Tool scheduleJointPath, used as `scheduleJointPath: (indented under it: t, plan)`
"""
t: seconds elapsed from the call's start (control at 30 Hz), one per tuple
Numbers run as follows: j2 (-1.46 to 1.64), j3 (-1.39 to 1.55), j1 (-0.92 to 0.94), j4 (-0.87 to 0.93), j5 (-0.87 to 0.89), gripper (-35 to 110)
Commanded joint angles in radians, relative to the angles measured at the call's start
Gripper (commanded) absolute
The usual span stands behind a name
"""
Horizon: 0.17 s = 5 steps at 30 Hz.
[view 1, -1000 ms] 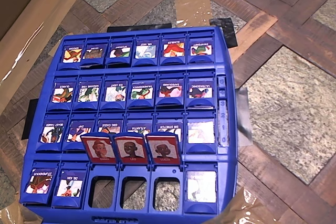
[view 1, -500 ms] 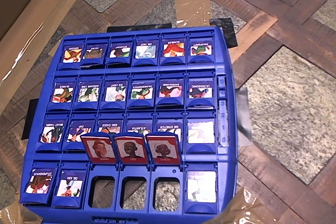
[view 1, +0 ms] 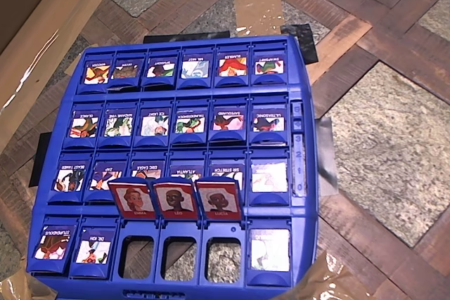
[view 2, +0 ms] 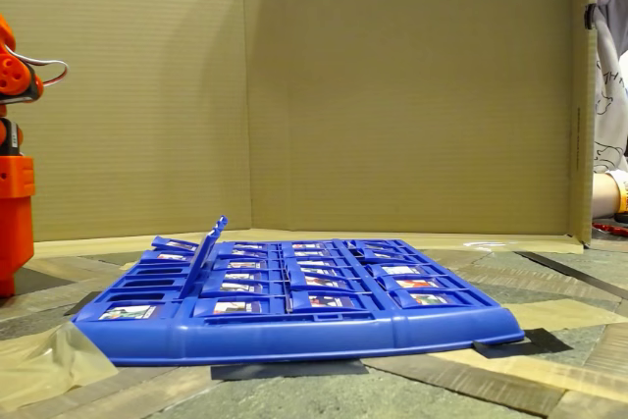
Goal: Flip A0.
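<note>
Nothing has shifted on your blue board [view 1: 302, 68] this past second: three red tiles [view 1: 174, 199] stand raised in its bottom row, the others lie flat, I cannot tell which is A0, and with the orange arm [view 2: 14, 183] parked at the left edge you cannot tell the claw's state.

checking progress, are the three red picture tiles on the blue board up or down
Up: three red-framed portrait tiles stand raised above empty slots on the blue plastic game board.

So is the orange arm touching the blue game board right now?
Apart. The fixed view shows the orange arm standing upright at the left edge, with bare floor between its base and the blue game board.
</note>
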Motion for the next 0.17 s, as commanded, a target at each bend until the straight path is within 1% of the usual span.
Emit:
scheduleJointPath:
  t: [0.0, 0.13]
  plan:
    - [-0.003, 0.009, 0.005, -0.005, -0.005, 0]
    - [-0.003, 0.009, 0.005, -0.005, -0.008, 0]
